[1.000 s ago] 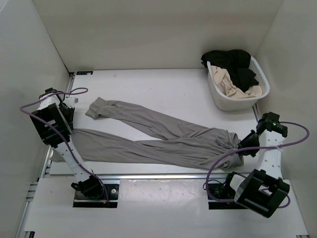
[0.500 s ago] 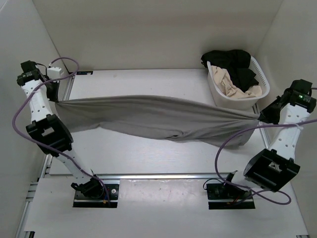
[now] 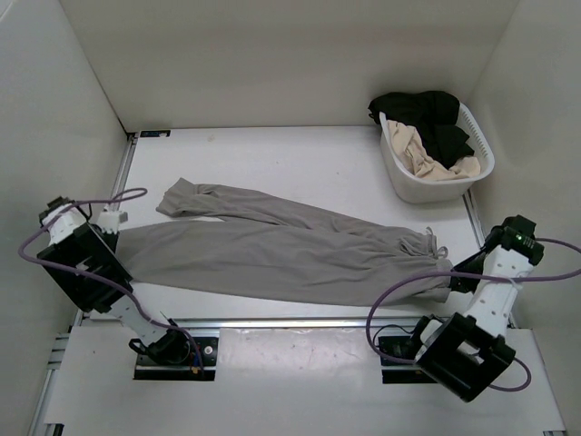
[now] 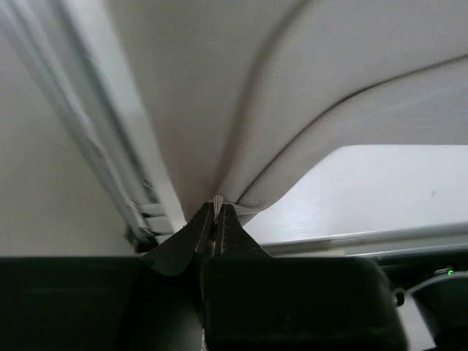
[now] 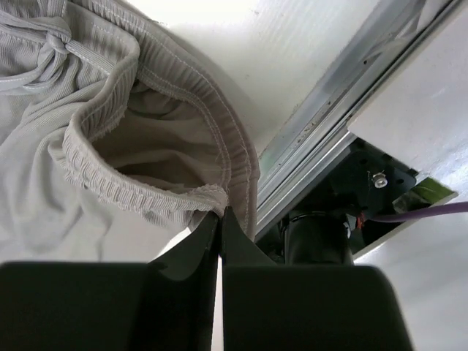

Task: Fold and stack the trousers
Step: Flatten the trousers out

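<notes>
The grey-taupe trousers [image 3: 281, 254] lie stretched across the table, legs running left, waistband at the right. One leg end lies loose at the upper left [image 3: 182, 198]. My left gripper [image 3: 116, 238] is shut on the hem of the near leg [image 4: 241, 146] at the table's left edge. My right gripper [image 3: 451, 274] is shut on the ribbed waistband [image 5: 131, 183] near the table's right front edge. The drawstring shows in the right wrist view [image 5: 44, 36].
A white laundry basket [image 3: 413, 186] stands at the back right with a black garment [image 3: 427, 113] and a beige-cream garment [image 3: 427, 154] in it. A metal rail [image 3: 272, 322] runs along the table's front edge. White walls close in both sides.
Half a second ago both arms held the trousers lifted and taut. Now both have come down and forward, and the trousers lie flat on the table, still gripped at both ends.
</notes>
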Controlling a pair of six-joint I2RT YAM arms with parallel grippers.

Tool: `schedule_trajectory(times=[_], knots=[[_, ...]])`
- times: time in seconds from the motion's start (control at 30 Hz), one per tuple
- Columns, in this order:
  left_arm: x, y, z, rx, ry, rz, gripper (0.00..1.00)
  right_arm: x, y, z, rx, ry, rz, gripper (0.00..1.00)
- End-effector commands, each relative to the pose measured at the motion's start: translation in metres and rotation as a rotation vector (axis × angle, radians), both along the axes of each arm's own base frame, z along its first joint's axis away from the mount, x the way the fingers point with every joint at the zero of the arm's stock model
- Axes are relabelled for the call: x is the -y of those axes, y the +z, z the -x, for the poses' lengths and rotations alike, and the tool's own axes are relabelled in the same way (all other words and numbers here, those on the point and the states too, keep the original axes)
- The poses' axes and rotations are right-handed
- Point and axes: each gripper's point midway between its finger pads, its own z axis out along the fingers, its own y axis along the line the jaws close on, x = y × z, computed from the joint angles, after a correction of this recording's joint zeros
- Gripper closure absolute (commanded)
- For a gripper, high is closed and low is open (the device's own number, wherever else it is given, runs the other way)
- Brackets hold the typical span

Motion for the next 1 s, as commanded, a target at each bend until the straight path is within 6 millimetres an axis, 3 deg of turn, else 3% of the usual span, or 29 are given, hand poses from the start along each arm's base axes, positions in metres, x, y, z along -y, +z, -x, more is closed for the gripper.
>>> schedule_trajectory(times=[0.0, 0.1, 0.2, 0.3, 0.37, 0.5, 0.67, 0.73, 0.8, 0.83, 0.87, 0.9, 0.97], knots=[[-0.007, 0.001, 0.031, -0.011, -0.046, -0.087, 0.86, 0.002, 0.001, 0.007, 0.010, -0.058, 0.043, 1.00], [-0.009, -0.014, 0.056, -0.055, -0.024, -0.081, 0.86, -0.012, -0.010, 0.012, -0.002, -0.096, -0.018, 1.00], [-0.014, -0.022, 0.067, -0.078, 0.005, -0.071, 0.86, -0.018, -0.018, 0.015, 0.003, -0.162, -0.070, 1.00], [-0.026, -0.018, 0.070, -0.077, 0.036, -0.088, 0.86, -0.024, -0.025, 0.019, -0.010, -0.192, -0.109, 1.00], [-0.038, -0.017, 0.071, -0.067, 0.052, -0.103, 0.86, -0.023, -0.032, 0.035, -0.084, -0.211, -0.087, 1.00], [-0.045, -0.019, 0.076, -0.085, 0.063, -0.104, 0.86, -0.032, -0.041, 0.046, -0.131, -0.212, -0.117, 1.00], [-0.051, -0.023, 0.076, -0.089, 0.066, -0.129, 0.86, 0.006, -0.030, 0.064, -0.245, -0.329, 0.098, 0.97], [-0.050, -0.026, 0.076, -0.096, 0.065, -0.120, 0.86, 0.009, -0.030, 0.066, -0.261, -0.376, 0.120, 0.95], [-0.052, -0.026, 0.080, -0.103, 0.075, -0.125, 0.86, 0.014, -0.032, 0.072, -0.287, -0.407, 0.154, 0.81], [-0.052, -0.026, 0.080, -0.103, 0.075, -0.125, 0.86, 0.017, -0.028, 0.076, -0.296, -0.425, 0.183, 0.70], [-0.052, -0.026, 0.080, -0.103, 0.075, -0.125, 0.80, 0.017, -0.028, 0.078, -0.308, -0.451, 0.192, 0.55], [-0.052, -0.026, 0.080, -0.103, 0.075, -0.125, 0.50, 0.021, -0.024, 0.077, -0.303, -0.454, 0.210, 0.23], [-0.045, -0.025, 0.076, -0.079, 0.051, -0.083, 0.29, 0.021, -0.024, 0.077, -0.303, -0.454, 0.210, 0.08]])
